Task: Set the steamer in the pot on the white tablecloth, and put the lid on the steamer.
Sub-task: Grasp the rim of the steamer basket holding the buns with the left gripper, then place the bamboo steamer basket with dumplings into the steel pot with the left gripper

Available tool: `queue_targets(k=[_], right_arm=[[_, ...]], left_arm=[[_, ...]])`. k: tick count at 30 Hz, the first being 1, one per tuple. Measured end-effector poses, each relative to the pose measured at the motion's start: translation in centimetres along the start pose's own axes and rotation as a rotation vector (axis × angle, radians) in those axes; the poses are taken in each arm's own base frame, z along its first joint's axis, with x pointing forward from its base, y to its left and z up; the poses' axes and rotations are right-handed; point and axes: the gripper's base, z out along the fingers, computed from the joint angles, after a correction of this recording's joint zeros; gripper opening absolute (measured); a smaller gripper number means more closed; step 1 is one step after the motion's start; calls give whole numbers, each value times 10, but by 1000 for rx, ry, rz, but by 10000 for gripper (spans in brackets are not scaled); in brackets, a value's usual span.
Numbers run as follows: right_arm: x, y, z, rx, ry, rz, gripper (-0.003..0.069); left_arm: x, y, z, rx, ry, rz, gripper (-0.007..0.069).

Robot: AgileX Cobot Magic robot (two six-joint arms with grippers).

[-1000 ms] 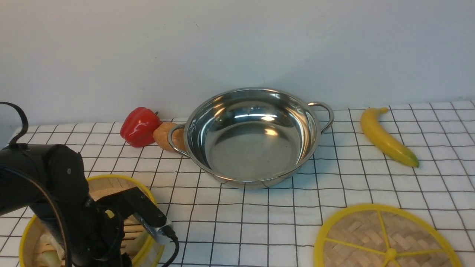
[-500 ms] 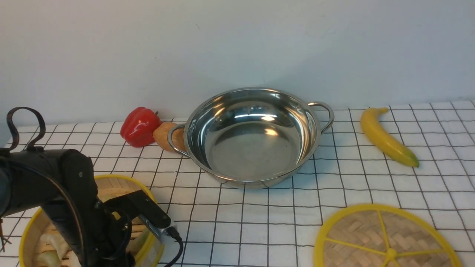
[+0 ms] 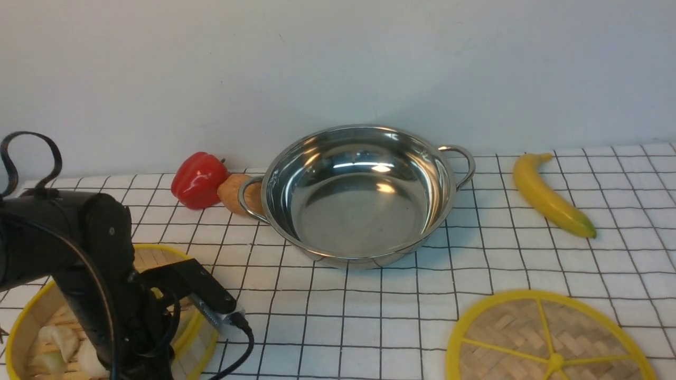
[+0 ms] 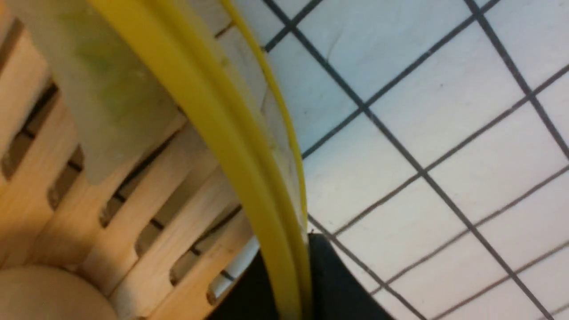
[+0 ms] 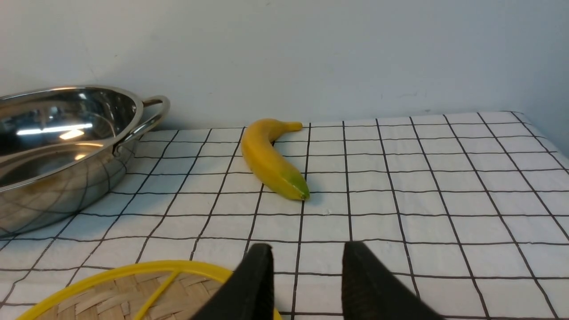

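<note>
Steamer [image 3: 37, 316], at lower left, is gripped by its rim in the left hand [image 4: 291, 284]; it should be carried level and centred over the pot [image 3: 359, 211]. The right hand [image 5: 306, 275] is open.

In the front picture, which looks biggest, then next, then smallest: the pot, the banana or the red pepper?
1. The pot, by far.
2. The banana, longer than the pepper.
3. The red pepper, though it is fatter, so these two are close.
</note>
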Motion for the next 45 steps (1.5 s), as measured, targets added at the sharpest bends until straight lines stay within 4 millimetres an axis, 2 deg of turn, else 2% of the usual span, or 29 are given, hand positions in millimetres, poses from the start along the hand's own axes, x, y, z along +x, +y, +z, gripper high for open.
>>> queue_targets(k=[5, 8, 9, 11, 12, 13, 16, 18, 21, 24, 28, 30, 33, 35, 38, 42, 43, 45], right_arm=[[0, 0, 0, 0, 0, 0, 240], [0, 0, 0, 0, 0, 0, 240], [0, 0, 0, 0, 0, 0, 240], [0, 0, 0, 0, 0, 0, 240], [0, 0, 0, 0, 0, 0, 240], [0, 0, 0, 0, 0, 0, 240], [0, 0, 0, 0, 0, 0, 240], [0, 0, 0, 0, 0, 0, 240], [0, 0, 0, 0, 0, 0, 240], [0, 0, 0, 0, 0, 0, 240], [0, 0, 0, 0, 0, 0, 240], [0, 0, 0, 0, 0, 0, 240], [0, 0, 0, 0, 0, 0, 240], [0, 0, 0, 0, 0, 0, 240], [0, 0, 0, 0, 0, 0, 240], [0, 0, 0, 0, 0, 0, 240], [0, 0, 0, 0, 0, 0, 240], [0, 0, 0, 0, 0, 0, 240]], left_arm=[[3, -2, -23, 27, 48, -12, 29], [-4, 3, -48, -17, -15, -14, 29], [-4, 4, -49, -20, -19, -14, 29], [-10, 7, -71, -68, -95, -11, 29], [-10, 7, -71, -69, -96, -10, 29], [-11, 8, -84, -99, -137, -6, 29], [-12, 8, -100, -125, -188, 10, 29], [-13, 8, -107, -135, -214, 24, 29], [-15, 5, -108, -132, -217, 51, 29], [-21, -4, -111, -143, -196, 137, 29], [-38, -20, -124, -179, -223, 291, 29], [-58, -29, -140, -215, -265, 434, 29], [-76, -35, -154, -258, -302, 549, 29], [-83, -37, -157, -268, -311, 588, 29], [-114, -39, -156, -274, -322, 692, 29], [-133, -35, -147, -244, -326, 723, 29], [-146, -32, -137, -210, -325, 731, 29], [-152, -31, -135, -197, -333, 729, 29]])
